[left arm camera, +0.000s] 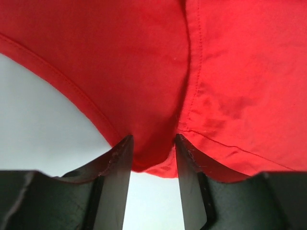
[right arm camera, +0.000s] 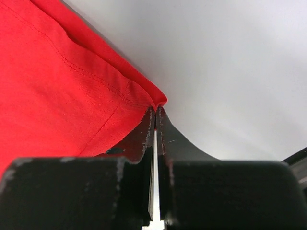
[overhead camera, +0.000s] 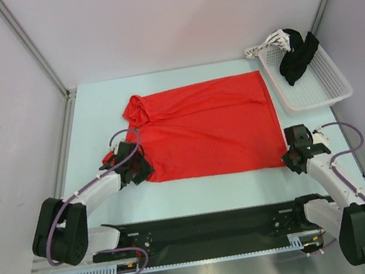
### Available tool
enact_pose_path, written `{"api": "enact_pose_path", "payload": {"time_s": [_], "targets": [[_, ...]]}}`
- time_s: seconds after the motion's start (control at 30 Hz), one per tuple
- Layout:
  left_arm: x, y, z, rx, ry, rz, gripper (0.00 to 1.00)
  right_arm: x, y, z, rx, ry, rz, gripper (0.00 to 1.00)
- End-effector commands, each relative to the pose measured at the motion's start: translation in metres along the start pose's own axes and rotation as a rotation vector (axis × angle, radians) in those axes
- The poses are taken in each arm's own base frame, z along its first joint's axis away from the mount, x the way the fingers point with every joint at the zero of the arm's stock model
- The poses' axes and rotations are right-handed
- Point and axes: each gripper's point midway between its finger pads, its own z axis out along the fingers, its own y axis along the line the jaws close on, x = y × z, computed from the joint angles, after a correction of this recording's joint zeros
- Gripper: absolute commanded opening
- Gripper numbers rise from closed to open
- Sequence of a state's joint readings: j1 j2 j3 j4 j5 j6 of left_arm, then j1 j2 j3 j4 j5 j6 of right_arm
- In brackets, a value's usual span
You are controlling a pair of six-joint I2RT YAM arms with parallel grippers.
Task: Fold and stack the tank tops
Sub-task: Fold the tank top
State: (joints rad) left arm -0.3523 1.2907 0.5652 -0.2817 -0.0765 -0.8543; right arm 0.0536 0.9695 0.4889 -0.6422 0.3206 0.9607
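A bright red tank top (overhead camera: 208, 126) lies spread flat on the pale table, with a bunched strap at its far left (overhead camera: 138, 109). My left gripper (overhead camera: 140, 168) sits at the garment's near left corner. In the left wrist view its jaws (left arm camera: 153, 139) stand apart, with a lobe of the red fabric (left arm camera: 144, 62) reaching between the tips. My right gripper (overhead camera: 289, 155) is at the near right corner. In the right wrist view its jaws (right arm camera: 155, 110) are pressed together on the hemmed corner of the red cloth (right arm camera: 57, 96).
A white mesh basket (overhead camera: 328, 89) stands at the back right with a black garment (overhead camera: 298, 56) draped in it and a white piece (overhead camera: 272, 43) at its far end. Enclosure walls rise left, right and behind. The arms' black base rail (overhead camera: 210, 226) runs along the near edge.
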Motion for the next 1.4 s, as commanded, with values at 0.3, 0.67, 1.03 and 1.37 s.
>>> {"api": "enact_pose_path", "payload": {"time_s": [0.3, 0.67, 1.03, 1.37], "targets": [[0.0, -0.037, 0.007, 0.056, -0.015, 0.092, 0.43, 0.001, -0.013, 0.006, 0.056, -0.006, -0.029, 0.0], [-0.005, -0.038, 0.012, 0.018, -0.02, 0.137, 0.0, -0.004, -0.012, 0.002, 0.038, -0.035, -0.012, 0.0], [0.016, -0.027, -0.014, 0.132, -0.023, 0.136, 0.0, -0.014, -0.002, -0.004, 0.005, -0.059, -0.017, 0.32], [0.02, -0.025, -0.017, 0.151, -0.025, 0.149, 0.0, -0.031, 0.032, -0.007, -0.115, -0.084, -0.228, 0.32]]}}
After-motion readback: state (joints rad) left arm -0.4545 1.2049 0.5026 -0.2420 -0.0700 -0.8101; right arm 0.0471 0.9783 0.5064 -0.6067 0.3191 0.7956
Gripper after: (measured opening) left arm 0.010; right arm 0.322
